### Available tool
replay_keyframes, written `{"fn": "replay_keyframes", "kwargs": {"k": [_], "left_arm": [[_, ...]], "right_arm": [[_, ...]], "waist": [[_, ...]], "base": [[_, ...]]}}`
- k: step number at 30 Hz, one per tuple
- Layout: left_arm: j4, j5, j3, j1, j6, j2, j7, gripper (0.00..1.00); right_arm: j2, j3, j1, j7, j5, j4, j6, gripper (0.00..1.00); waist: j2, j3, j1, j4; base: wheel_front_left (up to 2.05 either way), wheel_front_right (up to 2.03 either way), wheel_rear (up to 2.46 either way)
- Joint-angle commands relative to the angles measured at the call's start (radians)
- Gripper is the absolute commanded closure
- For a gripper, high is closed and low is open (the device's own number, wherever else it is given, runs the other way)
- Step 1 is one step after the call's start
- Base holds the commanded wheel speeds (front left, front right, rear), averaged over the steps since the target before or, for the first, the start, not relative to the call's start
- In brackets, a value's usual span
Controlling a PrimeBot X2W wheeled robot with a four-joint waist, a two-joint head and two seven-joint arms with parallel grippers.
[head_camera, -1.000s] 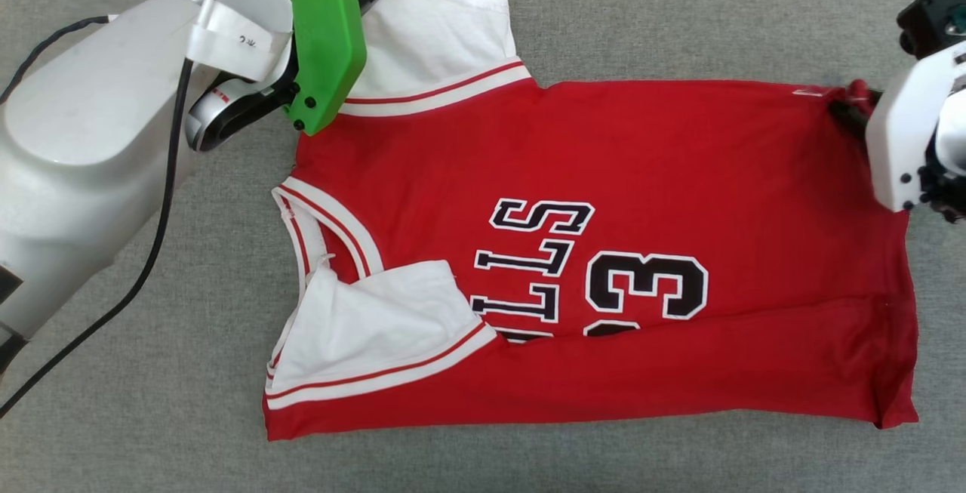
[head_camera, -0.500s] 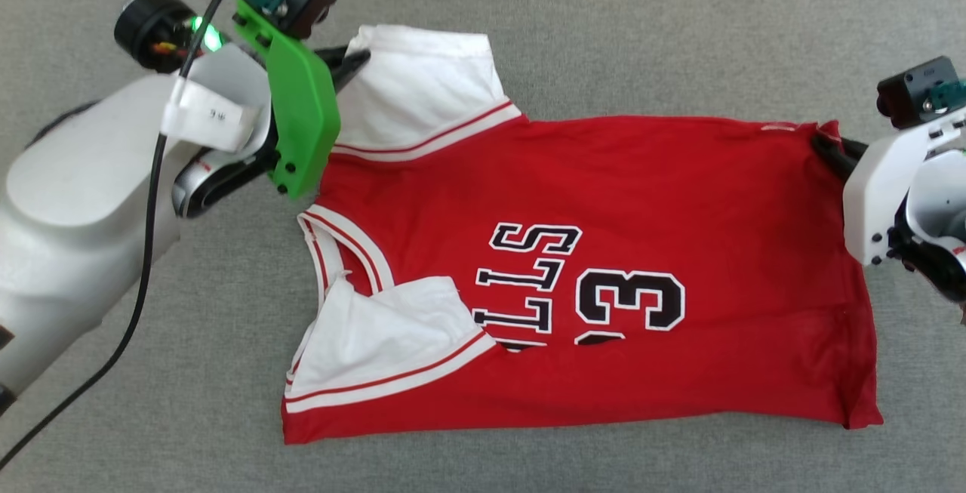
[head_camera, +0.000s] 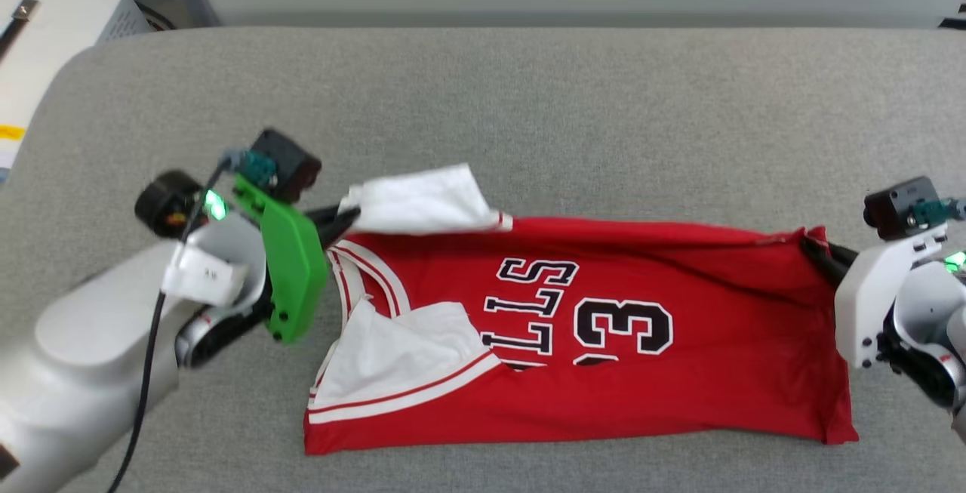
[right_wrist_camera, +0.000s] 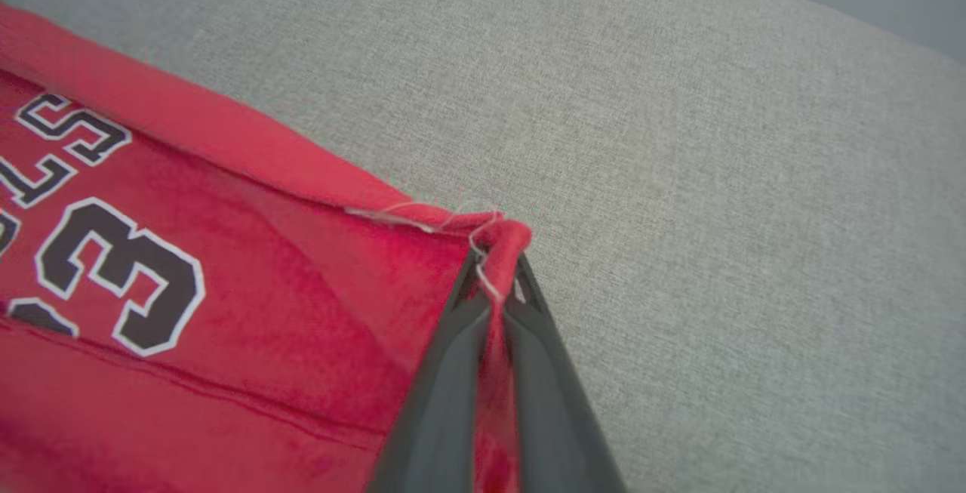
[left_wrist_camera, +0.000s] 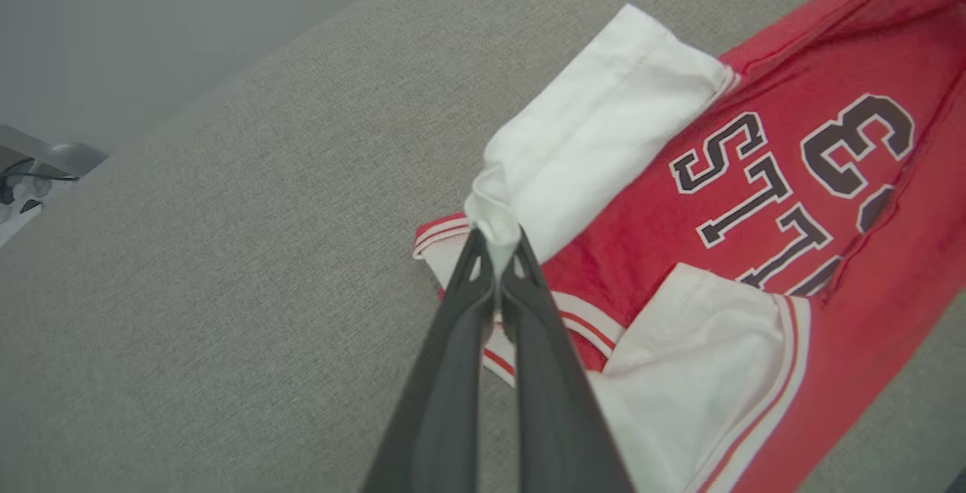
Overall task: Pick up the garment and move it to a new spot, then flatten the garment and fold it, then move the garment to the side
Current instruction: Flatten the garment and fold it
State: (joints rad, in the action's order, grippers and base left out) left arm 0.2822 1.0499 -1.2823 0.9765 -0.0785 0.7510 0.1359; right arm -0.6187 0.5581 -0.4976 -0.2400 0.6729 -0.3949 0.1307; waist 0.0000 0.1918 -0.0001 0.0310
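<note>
The left gripper (left_wrist_camera: 496, 240) is pinched shut on the tip of the white sleeve (head_camera: 423, 202) at the garment's far left corner, and a small peak of white cloth shows between its fingertips. The right gripper (right_wrist_camera: 494, 259) is likewise clamped on the garment (head_camera: 679, 372), biting the red hem corner at the far right, where a loose white thread curls over the cloth.

Both forearms reach in from the garment's two short ends, the left with its green bracket (head_camera: 290, 266) just beside the neckline, the right with its white housing beside the hem. Each pair of fingers points inward toward the cloth.

The garment lies print-up and sideways on the grey padded surface (head_camera: 528, 100), collar to the left, hem to the right. Its far long edge runs between the two grips and rolls slightly toward the lettering. The near sleeve (head_camera: 400, 357) is folded onto the chest, covering part of the letters. Bare grey padding stretches wide beyond the far edge; the strip along the near edge is narrower.
</note>
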Motion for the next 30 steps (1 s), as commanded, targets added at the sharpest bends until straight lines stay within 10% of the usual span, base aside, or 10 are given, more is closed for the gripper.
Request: {"fn": "replay_keyframes", "kwargs": {"k": [1,14,26,27,28,29,30], "left_arm": [[-0.015,0.006,0.002,-0.049,0.017,0.011,-0.008,1.0],[-0.147,0.018,0.002,-0.316,0.125,0.067,-0.026,1.0],[-0.083,0.02,0.003,-0.416,0.13,0.015,-0.045,1.0],[-0.07,0.017,0.003,-0.419,0.13,0.008,-0.049,0.72],[-0.056,0.007,0.005,-0.42,0.136,0.001,-0.069,0.0],[-0.046,0.008,0.014,-0.425,0.144,-0.006,-0.092,0.0],[-0.04,0.009,0.021,-0.432,0.147,-0.014,-0.117,0.0]], "right_arm": [[-0.002,-0.012,0.035,0.012,0.007,0.01,0.0,1.0],[0.016,-0.114,0.28,-0.011,-0.006,0.117,0.0,1.0],[0.085,-0.22,0.437,-0.081,0.013,0.127,0.0,1.0],[0.089,-0.222,0.439,-0.079,0.011,0.123,0.0,0.92],[0.095,-0.222,0.441,-0.074,0.007,0.124,0.0,0.58],[0.1,-0.221,0.442,-0.069,0.008,0.129,0.0,0.0],[0.102,-0.226,0.444,-0.06,0.01,0.136,0.0,0.0]], "waist": [[0.0,-0.039,0.0001,0.01],[0.0,-0.099,0.0001,0.03],[0.0,-0.083,0.0001,0.04],[0.0,-0.083,0.0001,0.039],[0.0,-0.084,0.0001,0.038],[0.0,-0.086,0.0001,0.037],[0.0,-0.09,0.0001,0.035]], "base": [[0.0,0.0,0.0],[0.0,0.0,0.0],[0.0,0.0,0.0],[0.0,0.0,0.0],[0.0,0.0,0.0],[0.0,0.0,0.0],[0.0,0.0,0.0]]}}
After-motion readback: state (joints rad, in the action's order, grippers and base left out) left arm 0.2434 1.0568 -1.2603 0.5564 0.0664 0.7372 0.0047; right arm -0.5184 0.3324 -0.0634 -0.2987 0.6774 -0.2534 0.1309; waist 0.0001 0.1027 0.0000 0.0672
